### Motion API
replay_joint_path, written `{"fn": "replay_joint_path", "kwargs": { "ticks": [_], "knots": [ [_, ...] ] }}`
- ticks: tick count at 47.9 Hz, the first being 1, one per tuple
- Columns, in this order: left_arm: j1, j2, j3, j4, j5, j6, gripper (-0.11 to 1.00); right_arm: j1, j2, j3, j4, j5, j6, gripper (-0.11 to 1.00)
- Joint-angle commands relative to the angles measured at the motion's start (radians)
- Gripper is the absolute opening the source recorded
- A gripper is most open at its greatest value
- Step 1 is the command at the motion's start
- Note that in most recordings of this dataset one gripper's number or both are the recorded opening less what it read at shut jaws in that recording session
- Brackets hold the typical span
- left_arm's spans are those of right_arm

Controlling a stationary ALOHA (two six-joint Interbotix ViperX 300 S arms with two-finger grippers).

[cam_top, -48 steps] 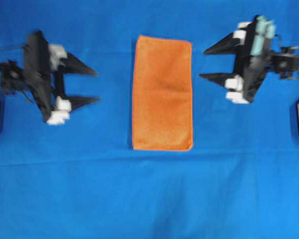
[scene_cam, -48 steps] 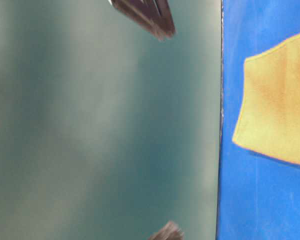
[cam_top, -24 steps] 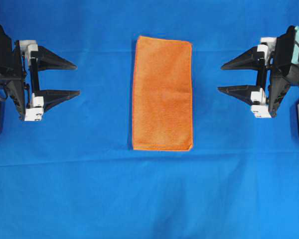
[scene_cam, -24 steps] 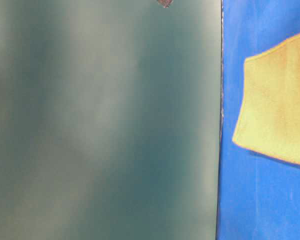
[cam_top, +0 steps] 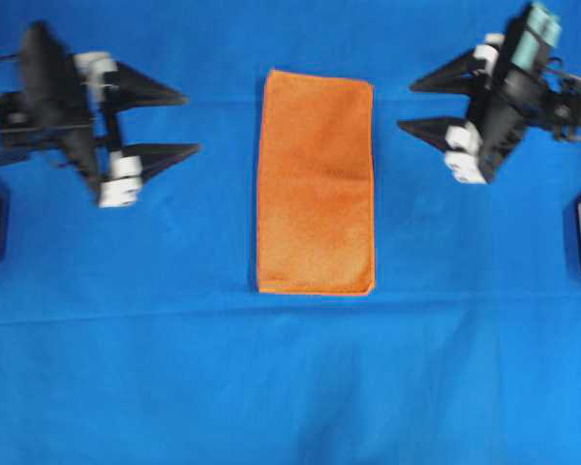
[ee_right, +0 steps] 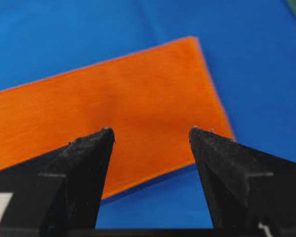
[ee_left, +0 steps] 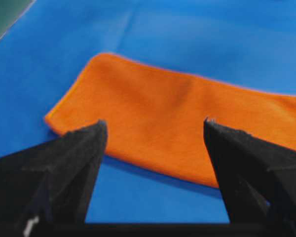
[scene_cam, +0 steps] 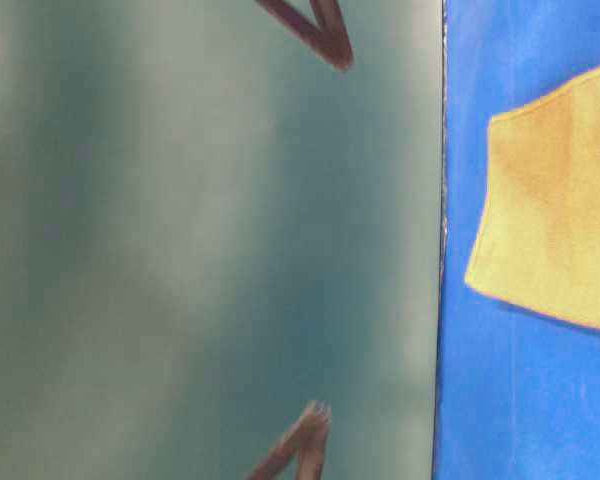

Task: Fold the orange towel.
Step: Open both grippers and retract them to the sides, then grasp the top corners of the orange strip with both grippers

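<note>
Lying between open fingers, orange towel.

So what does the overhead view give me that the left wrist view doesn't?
Only the overhead shows the whole orange towel, a narrow rectangle lying flat, with the left gripper and the right gripper open on either side, clear of it. Only the left wrist view shows the towel's long near edge close up between that gripper's fingers, and a shallow rumple in the nap. Both show the towel on the blue table cloth.

Blue table cloth; orange towel lying flat.
</note>
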State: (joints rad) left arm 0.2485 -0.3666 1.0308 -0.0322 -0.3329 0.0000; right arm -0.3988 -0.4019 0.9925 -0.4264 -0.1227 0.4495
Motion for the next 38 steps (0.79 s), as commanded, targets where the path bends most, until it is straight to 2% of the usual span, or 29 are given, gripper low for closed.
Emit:
{"fn": "replay_joint_path", "kwargs": {
  "ticks": [1,11,21,29,38],
  "knots": [
    [0.028,0.094,-0.092,0.002,0.005,0.011,0.73,-0.04,0.074,-0.069,-0.008,-0.002,-0.005,0.64],
    [0.12,0.356,-0.256,0.003,0.02,0.049,0.73,-0.11,0.296,-0.187,-0.044,-0.006,-0.011,0.64],
    [0.183,0.551,-0.365,0.003,0.014,0.051,0.73,-0.138,0.446,-0.236,-0.049,-0.025,-0.012,0.64],
    [0.206,0.653,-0.407,0.002,0.002,0.051,0.73,-0.147,0.534,-0.245,-0.049,-0.074,-0.012,0.64],
    [0.212,0.689,-0.422,0.003,0.0,0.051,0.71,-0.176,0.568,-0.244,-0.044,-0.078,-0.012,0.64]
  ]
}}
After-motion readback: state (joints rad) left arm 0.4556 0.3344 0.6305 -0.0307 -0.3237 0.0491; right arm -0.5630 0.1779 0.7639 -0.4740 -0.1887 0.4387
